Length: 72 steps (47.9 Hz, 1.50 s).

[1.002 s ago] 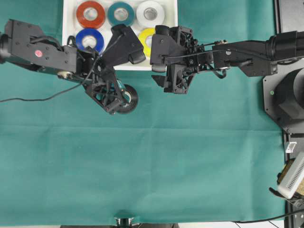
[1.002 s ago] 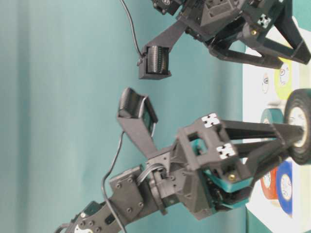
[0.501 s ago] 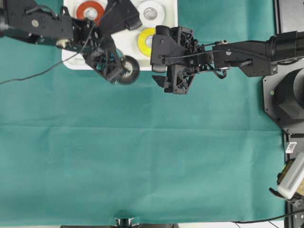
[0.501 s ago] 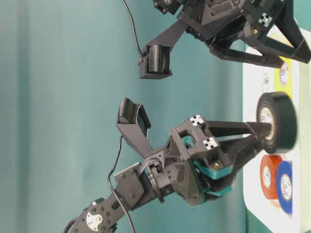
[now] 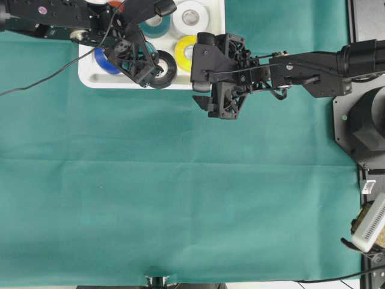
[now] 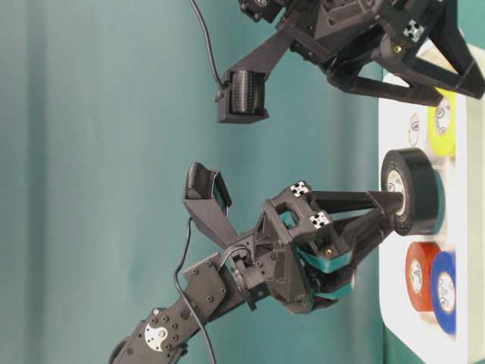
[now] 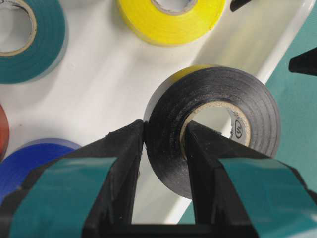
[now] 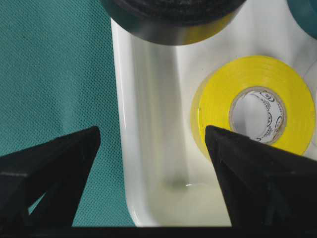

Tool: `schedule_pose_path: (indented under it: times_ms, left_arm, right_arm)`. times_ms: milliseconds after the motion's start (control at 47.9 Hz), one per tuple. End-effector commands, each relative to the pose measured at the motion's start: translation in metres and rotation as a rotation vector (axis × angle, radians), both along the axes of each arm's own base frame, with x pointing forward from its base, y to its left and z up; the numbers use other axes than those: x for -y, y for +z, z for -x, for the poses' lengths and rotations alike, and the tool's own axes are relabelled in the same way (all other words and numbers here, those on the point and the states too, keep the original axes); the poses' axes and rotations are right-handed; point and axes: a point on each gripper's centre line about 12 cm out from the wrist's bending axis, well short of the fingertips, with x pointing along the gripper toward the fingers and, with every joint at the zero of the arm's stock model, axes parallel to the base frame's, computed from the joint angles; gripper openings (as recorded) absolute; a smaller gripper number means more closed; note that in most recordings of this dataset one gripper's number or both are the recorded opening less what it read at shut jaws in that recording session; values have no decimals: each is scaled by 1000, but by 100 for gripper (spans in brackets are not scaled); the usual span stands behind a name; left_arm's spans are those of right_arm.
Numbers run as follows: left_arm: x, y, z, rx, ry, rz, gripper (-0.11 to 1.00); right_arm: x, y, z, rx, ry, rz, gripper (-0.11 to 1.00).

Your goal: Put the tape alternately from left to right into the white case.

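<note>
The left gripper (image 5: 157, 65) swings up from the green cloth (image 5: 180, 198) and now hangs over the white case (image 5: 90, 81) at the top of the overhead view, jaws clamped through the wall of the black tape roll (image 5: 162, 68). That puts the last roll right above the free middle slot in the near row, between the blue roll (image 5: 102, 60) and the yellow roll (image 5: 184, 52). The right gripper (image 5: 207, 78) sits spread wide and empty beside the case, clear of the release.
</note>
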Motion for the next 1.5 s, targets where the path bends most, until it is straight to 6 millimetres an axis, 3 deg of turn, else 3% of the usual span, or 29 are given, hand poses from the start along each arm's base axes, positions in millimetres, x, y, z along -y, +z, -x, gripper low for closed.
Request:
schedule_pose_path:
  times_ms: [0,355,397,584,647,1064,1482]
  left_arm:
    - [-3,15,-4,45,5,-10,25]
    - [-3,12,-3,44,-52,-52,26]
    - [-3,12,-3,44,-53,-53,32]
    - [-2,8,0,33,-57,-52,85]
    - [-2,8,1,33,-57,-52,93]
    - [9,22,5,60,-81,-60,93]
    - [60,31,27,108,-215,-82,92]
  right_arm:
    - [0,13,-3,41,0,2,79]
    - [-1,12,-2,39,2,1,79]
    - [-1,12,-2,39,2,1,79]
    - [-1,11,-2,38,2,1,79]
    - [-1,11,-2,38,2,1,79]
    - [0,12,-2,44,2,0,79]
    - [-1,12,-2,44,4,0,79]
